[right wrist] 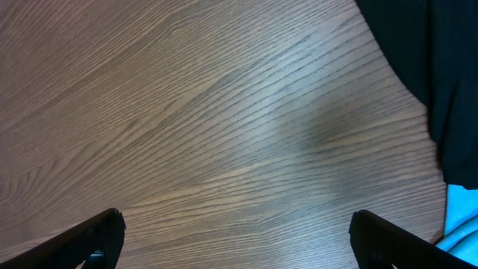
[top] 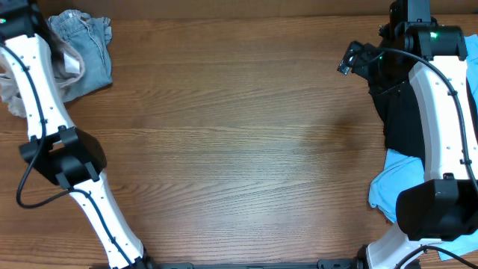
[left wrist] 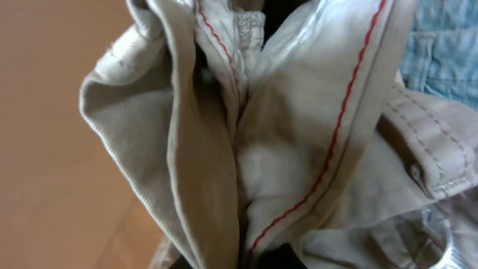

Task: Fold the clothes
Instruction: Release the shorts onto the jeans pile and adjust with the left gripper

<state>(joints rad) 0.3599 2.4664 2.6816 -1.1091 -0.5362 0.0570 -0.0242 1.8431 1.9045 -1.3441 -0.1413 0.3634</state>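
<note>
The beige shorts [left wrist: 299, 149] fill the left wrist view, bunched, with red stitching on the seams. My left gripper [left wrist: 258, 260] is shut on their folds; only dark finger tips show at the bottom edge. In the overhead view the left gripper [top: 19, 26] is at the far left corner over the beige shorts [top: 69, 75], next to the light-blue denim [top: 88, 41]. My right gripper [right wrist: 235, 239] is open and empty above bare wood. Overhead, the right gripper [top: 351, 58] is left of the black garment [top: 403, 119], with the sky-blue top [top: 396, 183] below.
The wooden table [top: 239, 142] spans the middle of the overhead view. The denim also shows in the left wrist view [left wrist: 448, 45]. The black garment [right wrist: 433, 60] and a bit of the sky-blue top [right wrist: 461, 217] lie at the right edge of the right wrist view.
</note>
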